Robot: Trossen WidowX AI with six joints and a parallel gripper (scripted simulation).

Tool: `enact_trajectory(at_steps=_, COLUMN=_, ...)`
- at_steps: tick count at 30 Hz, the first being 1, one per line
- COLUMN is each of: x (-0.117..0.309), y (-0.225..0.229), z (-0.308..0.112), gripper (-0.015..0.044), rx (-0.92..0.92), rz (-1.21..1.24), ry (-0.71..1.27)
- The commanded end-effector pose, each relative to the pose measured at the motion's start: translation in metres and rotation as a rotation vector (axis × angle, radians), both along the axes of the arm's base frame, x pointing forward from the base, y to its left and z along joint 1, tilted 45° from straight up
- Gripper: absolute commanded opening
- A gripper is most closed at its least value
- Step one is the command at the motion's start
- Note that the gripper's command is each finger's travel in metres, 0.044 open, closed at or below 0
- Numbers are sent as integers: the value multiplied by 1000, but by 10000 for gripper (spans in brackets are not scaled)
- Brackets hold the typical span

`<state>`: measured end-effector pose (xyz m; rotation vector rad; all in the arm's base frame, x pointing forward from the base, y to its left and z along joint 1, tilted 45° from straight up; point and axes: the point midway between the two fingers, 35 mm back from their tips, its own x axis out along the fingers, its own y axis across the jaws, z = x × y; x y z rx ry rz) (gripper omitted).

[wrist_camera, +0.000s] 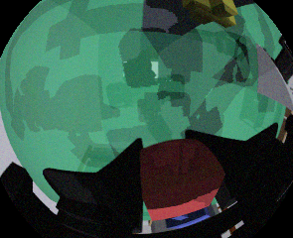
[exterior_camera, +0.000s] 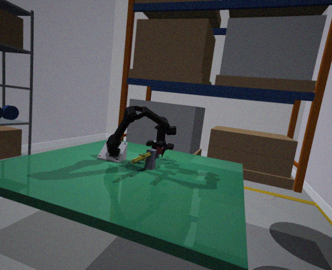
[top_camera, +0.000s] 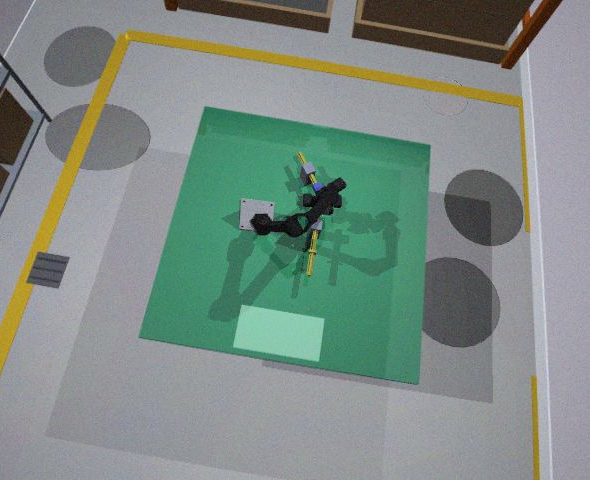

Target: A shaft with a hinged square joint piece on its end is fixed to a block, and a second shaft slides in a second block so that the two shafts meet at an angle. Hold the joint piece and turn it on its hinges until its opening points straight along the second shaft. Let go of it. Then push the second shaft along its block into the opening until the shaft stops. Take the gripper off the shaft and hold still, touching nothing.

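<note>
The red square joint piece is between the black fingers of my gripper, which is shut on it. The blue hinge part sits behind it on the first yellow shaft, carried by a grey block. The second yellow shaft passes through the other grey block. In the wrist view its yellow end is at the top, apart from the joint piece. The arm hides the joint from above; its exact opening direction cannot be told.
The arm's pale base plate stands on the green table, left of both shafts in the top view. The arm arches over from it. The second shaft carries a raised collar. Shelving racks stand beyond the table.
</note>
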<state>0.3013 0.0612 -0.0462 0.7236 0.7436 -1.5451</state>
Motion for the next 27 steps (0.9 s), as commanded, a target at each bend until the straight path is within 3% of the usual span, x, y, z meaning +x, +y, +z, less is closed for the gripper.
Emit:
enact_trajectory(at_steps=1, x=0, y=-1, z=0, gripper=182, rx=-3, rz=3, ry=0)
enact_trajectory(at_steps=5, x=0, y=0, z=0, gripper=147, rx=0, rz=0, ry=0)
enact_trajectory(at_steps=10, x=0, y=0, z=0, gripper=147, rx=0, rz=0, ry=0)
enact_trajectory(at_steps=16, x=0, y=0, z=0, gripper=0, rx=0, rz=0, ry=0)
enact_trajectory(at_steps=27, x=-4, y=2, z=2, gripper=0, rx=-66, rz=-56, ry=-43)
